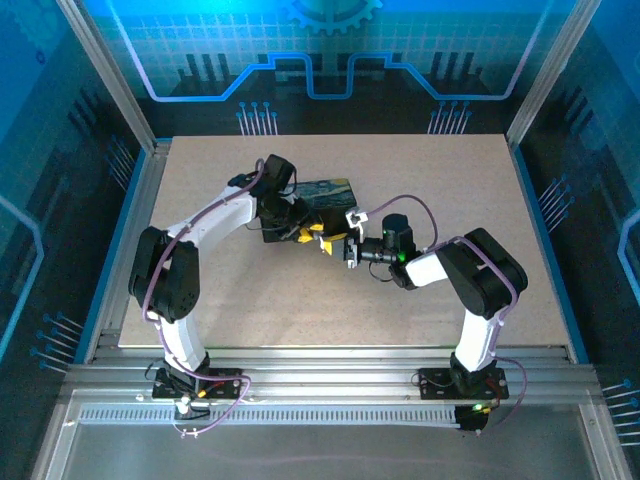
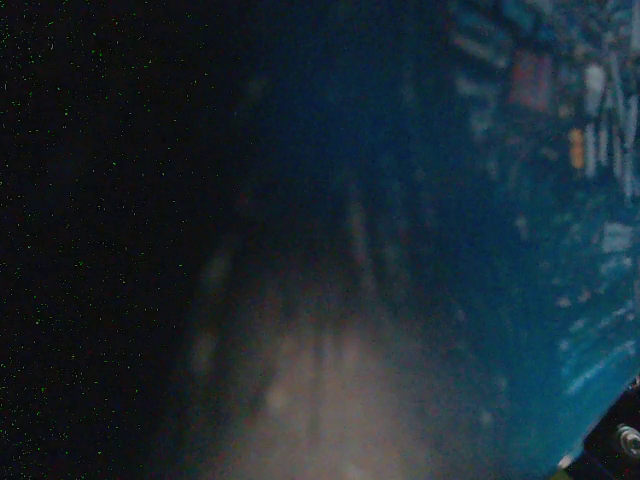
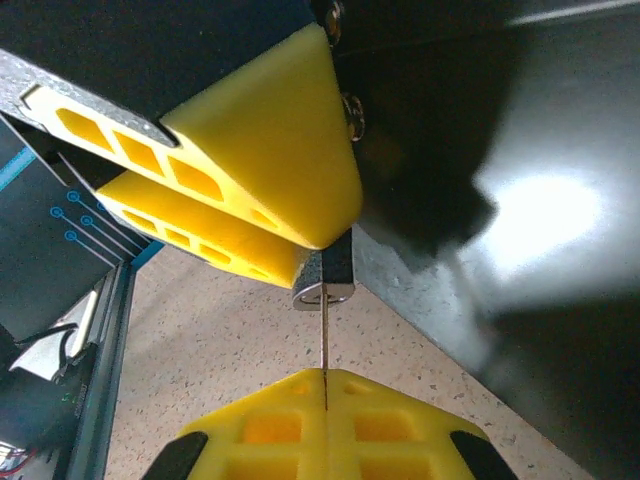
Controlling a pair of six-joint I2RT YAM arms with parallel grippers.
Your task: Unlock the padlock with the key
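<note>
A beige, speckled table (image 1: 450, 300) is seen beneath both arms, and a dark rectangular box (image 1: 335, 190) with a swirling blue-and-yellow painted lid is set near its middle. Just in front of the box the two grippers are brought tip to tip.

The left gripper (image 1: 315, 238), fitted with yellow plastic fingers, is closed on the padlock (image 3: 336, 268), which is held right beside the box's dark wall. The padlock is judged to be light, rigid and smooth. It is best clamped across the flat sides of its body, with the keyhole face left free, as appears to be done here. A tiny dark squarish body with a silvery lower face is shown. The shackle is hidden behind the fingers, so it cannot be told whether it is hooked to the box.

The right gripper (image 3: 325, 378) is clamped fully on the key (image 3: 323, 335). The key is judged to be very light, stiff but thin, and slippery. It is best pinched flat by its head so that a turn can be passed on, since a twist out of line could bend it or let it slide. Only its blade is seen, edge-on, as a thin dark metal sliver running from the seam between the fingertips up to the padlock's silvery face. How far it has entered cannot be made out.
</note>
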